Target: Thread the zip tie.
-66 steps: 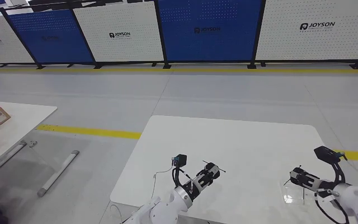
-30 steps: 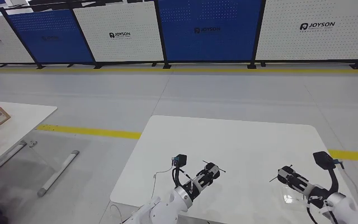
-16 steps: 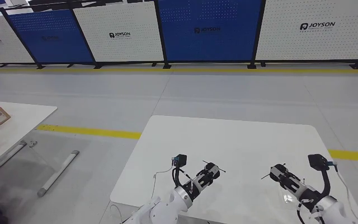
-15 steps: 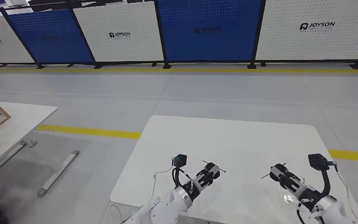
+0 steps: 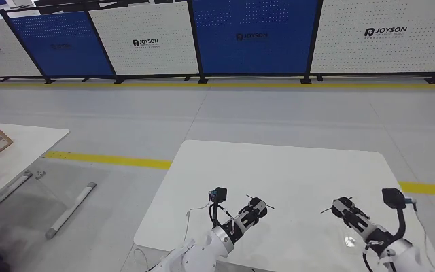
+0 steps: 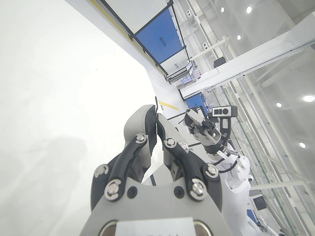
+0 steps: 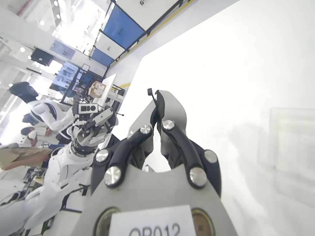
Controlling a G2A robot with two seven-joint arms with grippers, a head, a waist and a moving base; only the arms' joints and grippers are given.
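Note:
Near the front edge of the white table [image 5: 285, 170], my left gripper [image 5: 260, 204] is shut on a thin black zip tie [image 5: 270, 206] that juts out on both sides of the fingertips. In the left wrist view the left gripper [image 6: 156, 115] has its pads pressed together, and the tie's thin end [image 6: 155, 102] pokes past them. At the front right my right gripper [image 5: 338, 204] is shut on a second black zip tie [image 5: 326, 210]. In the right wrist view the right gripper [image 7: 157, 100] pinches that tie, whose square head [image 7: 149, 91] sticks out. The two grippers face each other, well apart.
A clear plastic stand [image 5: 353, 239] sits on the table under my right arm and appears as a faint pane [image 7: 290, 136] in the right wrist view. The table's far half is bare. A second white table [image 5: 27, 146] stands far off at the left.
My right gripper travelled left toward the table's middle with its zip tie, then eased back slightly to the right in the last half second. The left arm has kept still.

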